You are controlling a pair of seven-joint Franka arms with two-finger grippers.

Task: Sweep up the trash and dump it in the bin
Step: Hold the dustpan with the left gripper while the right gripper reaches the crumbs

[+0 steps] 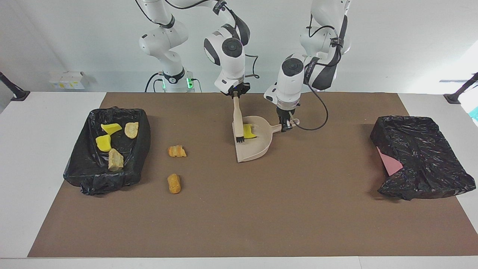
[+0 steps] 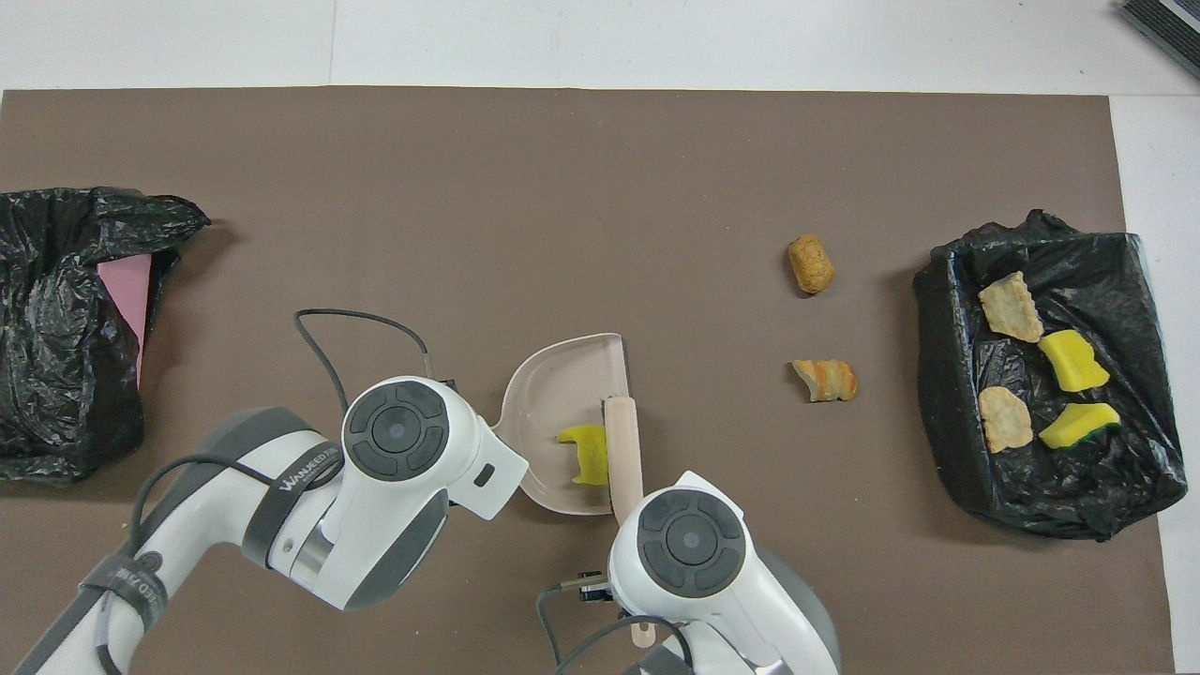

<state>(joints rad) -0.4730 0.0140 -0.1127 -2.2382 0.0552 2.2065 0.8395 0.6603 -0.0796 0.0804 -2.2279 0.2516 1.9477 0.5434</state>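
Black bin (image 1: 108,149) nr pastries (image 1: 177,151) — unobstructed.

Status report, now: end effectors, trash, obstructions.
Left end effector shut on dustpan handle. Right end effector shut on brush. Yellow sponge chunk in dustpan. Nothing in the way.

white wall (image 1: 74,37), white table (image 1: 44,149), brown mat (image 1: 261,209)
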